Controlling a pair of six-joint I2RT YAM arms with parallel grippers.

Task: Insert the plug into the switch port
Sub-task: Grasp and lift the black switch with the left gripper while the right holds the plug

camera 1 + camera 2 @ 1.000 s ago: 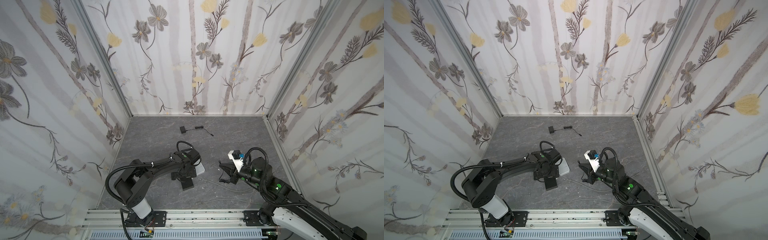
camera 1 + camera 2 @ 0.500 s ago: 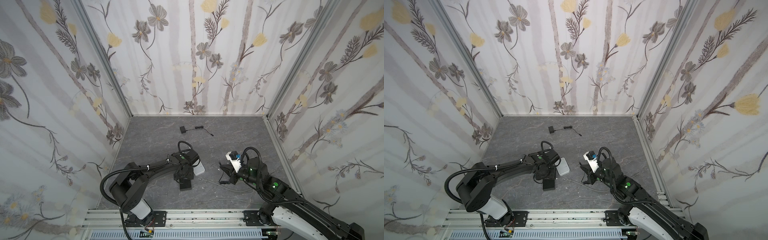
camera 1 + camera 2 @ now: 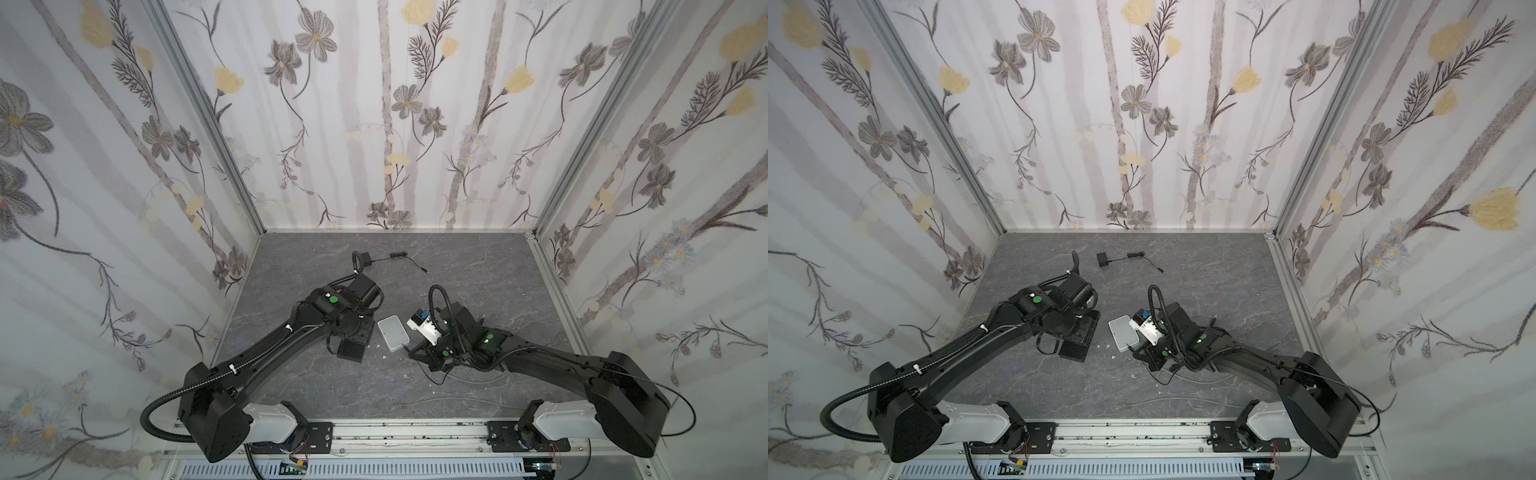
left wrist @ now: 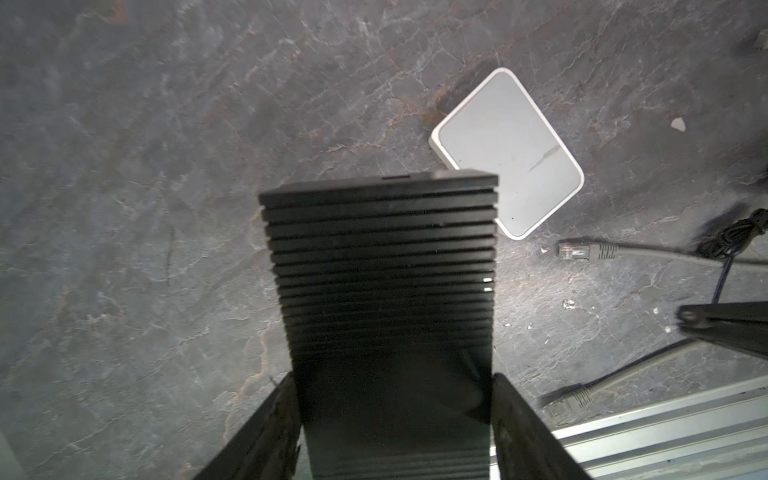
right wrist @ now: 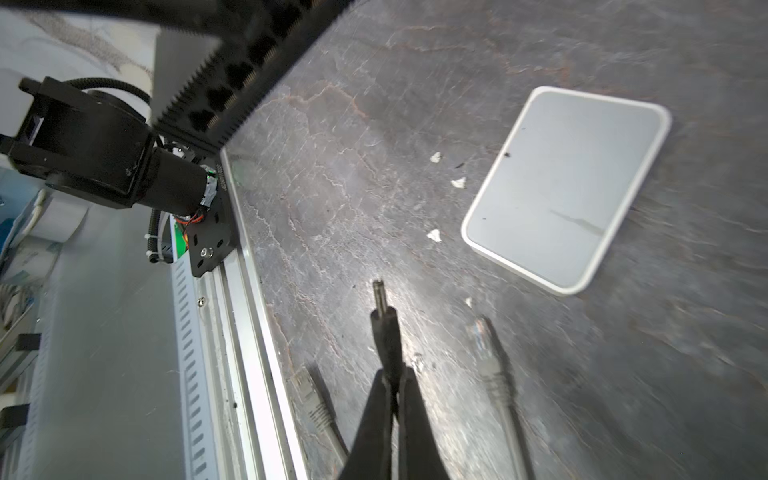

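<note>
The white box (image 3: pixel 392 338) is small and flat, with round corners and a grey top. It lies on the grey table (image 3: pixel 457 282) between the arms, and its side socket does not show. The left gripper (image 4: pixel 392 380) squeezes a black ribbed box (image 4: pixel 380 257). The right gripper (image 5: pixel 395 382) pinches the black plug (image 5: pixel 384 328) tight. A second ago the right gripper was farther from the white box.

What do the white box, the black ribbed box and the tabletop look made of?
White box: likely moulded plastic; matte pale grey top, white rim, rounded corners.
Black ribbed box: metal or hard plastic, cannot tell; dull black, fine parallel ridges.
Tabletop: stone-look grey with pale veins; the sheen under the light hints at laminate, unsure.
</note>
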